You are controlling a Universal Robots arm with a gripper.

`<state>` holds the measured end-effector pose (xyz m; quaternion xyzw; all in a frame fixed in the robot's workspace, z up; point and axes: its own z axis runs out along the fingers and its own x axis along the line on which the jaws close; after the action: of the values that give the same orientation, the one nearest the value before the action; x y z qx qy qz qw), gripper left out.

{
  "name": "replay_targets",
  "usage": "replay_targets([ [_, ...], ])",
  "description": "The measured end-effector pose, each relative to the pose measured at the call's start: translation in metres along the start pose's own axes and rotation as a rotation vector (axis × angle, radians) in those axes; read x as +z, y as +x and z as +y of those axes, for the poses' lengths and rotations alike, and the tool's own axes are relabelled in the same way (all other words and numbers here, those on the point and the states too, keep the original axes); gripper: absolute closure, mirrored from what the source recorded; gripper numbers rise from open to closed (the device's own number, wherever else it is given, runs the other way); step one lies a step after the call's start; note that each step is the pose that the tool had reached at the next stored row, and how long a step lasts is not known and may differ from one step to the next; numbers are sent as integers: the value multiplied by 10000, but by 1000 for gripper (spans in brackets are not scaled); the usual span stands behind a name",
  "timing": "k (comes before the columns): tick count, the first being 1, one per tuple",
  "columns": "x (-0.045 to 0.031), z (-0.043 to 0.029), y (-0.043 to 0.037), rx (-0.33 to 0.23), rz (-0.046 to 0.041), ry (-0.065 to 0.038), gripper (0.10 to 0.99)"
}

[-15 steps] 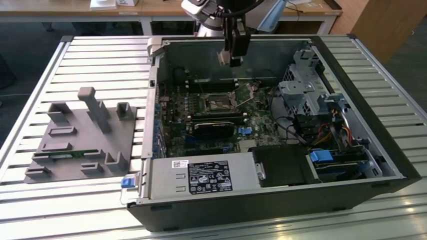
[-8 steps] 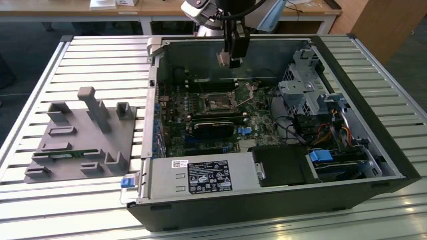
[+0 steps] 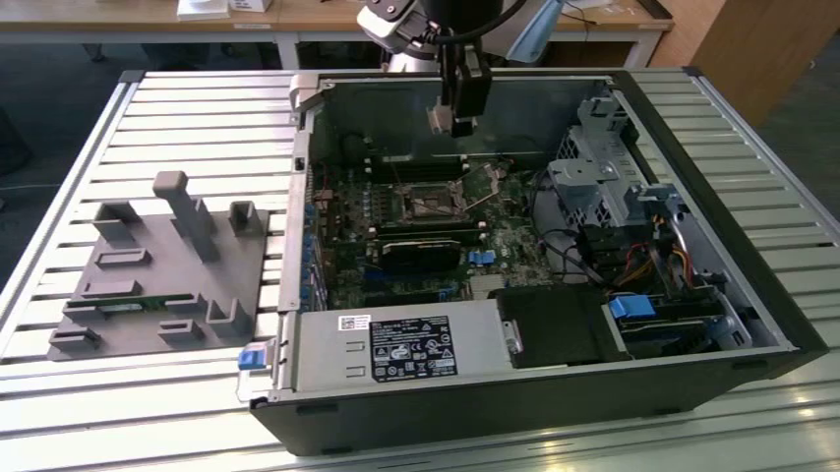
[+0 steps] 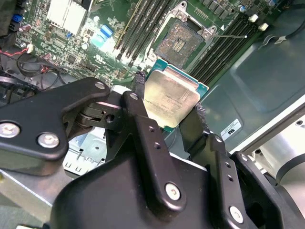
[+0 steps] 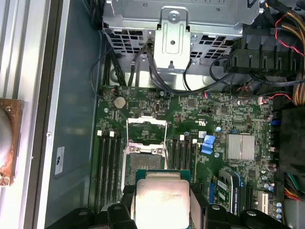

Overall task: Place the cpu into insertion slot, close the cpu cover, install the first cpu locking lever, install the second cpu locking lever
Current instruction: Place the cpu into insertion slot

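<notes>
The small, flat, square cpu (image 4: 171, 99), silvery-grey metal on top with a green edge, is gripped in the black hand (image 4: 169, 96) above the green board. The square dark insertion slot (image 5: 144, 157) lies bare, its thin silvery cpu cover (image 5: 147, 122) swung open.

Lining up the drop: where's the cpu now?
In both wrist views the cpu is clamped between the fingers, up off the board, near the open insertion slot.

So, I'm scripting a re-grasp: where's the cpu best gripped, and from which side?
The cpu is a thin flat square: pinch two opposite side edges, coming from above its metal top, as the fingers hold it now.
</notes>
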<state>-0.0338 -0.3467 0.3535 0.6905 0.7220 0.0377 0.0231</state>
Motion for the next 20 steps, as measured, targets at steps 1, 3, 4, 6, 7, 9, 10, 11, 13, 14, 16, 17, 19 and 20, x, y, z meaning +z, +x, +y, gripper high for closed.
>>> replay_targets([
  [1,3,0,0,0,0,0,545],
  [3,6,-1,0,0,-3,1,545],
  [4,7,-1,0,0,-3,1,545],
  [6,11,-1,0,0,-6,0,545],
  [7,14,-1,0,-1,-7,0,545],
  [9,18,-2,0,-1,-12,0,545],
  [10,21,-2,0,-1,-13,1,545],
  [11,25,-2,-1,-1,-13,0,545],
  [13,33,-3,-1,-1,-14,1,545],
  [14,36,-3,-1,-1,-14,1,545],
  [16,44,-4,-1,-2,-14,1,545],
  [17,47,-4,-1,-1,-14,1,545],
  [19,53,-5,-1,-1,-14,1,545],
  [20,55,-5,-1,-1,-13,0,545],
])
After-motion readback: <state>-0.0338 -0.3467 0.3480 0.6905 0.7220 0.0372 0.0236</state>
